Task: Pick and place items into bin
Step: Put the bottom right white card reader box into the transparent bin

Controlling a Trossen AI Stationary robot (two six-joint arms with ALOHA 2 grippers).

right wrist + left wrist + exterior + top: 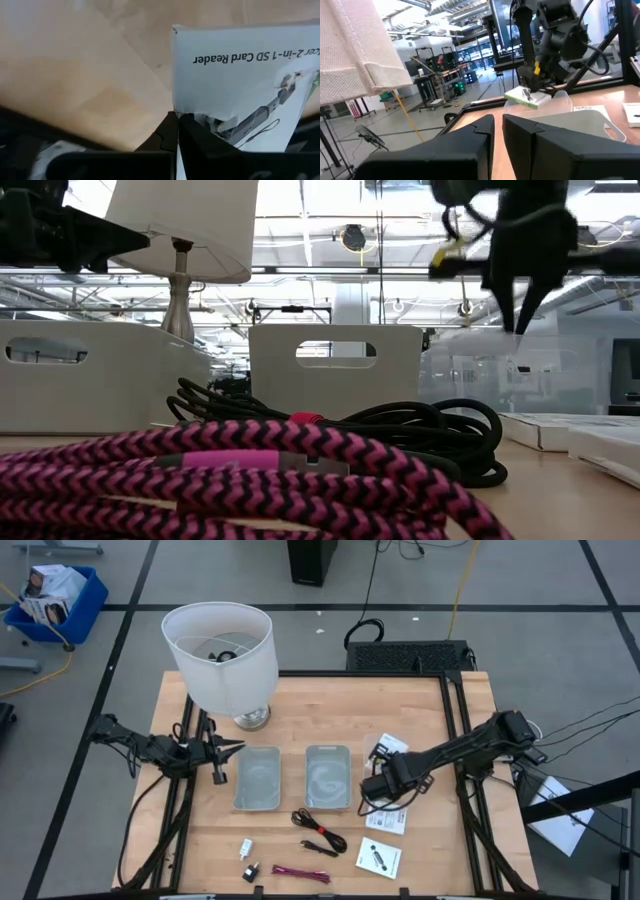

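Two grey bins sit side by side in the middle of the worktop (420,850), the left bin (257,778) and the right bin (328,777), with a big white lamp (220,655) behind them. I have the right gripper (368,786) just beside the right bin's outer edge, its jaws pressed together on a white packet (240,80) printed as a card reader, lifted clear of the wood. I judge this the carry step: the packet is picked and not yet set down.

My left gripper (236,747) waits at the left bin's far corner, jaws nearly together and holding nothing.

More packets lie on the right side of the worktop: one (387,749) in front of the right arm, one (379,858) near the front edge. The black cable (318,828) lies coiled in front of the right bin, the pink cable (300,874) at the front edge, with a tiny white plug (246,848) and a tiny black piece (250,870) beside it.

Next I need to lower the packet beside the right bin, then open the jaws.
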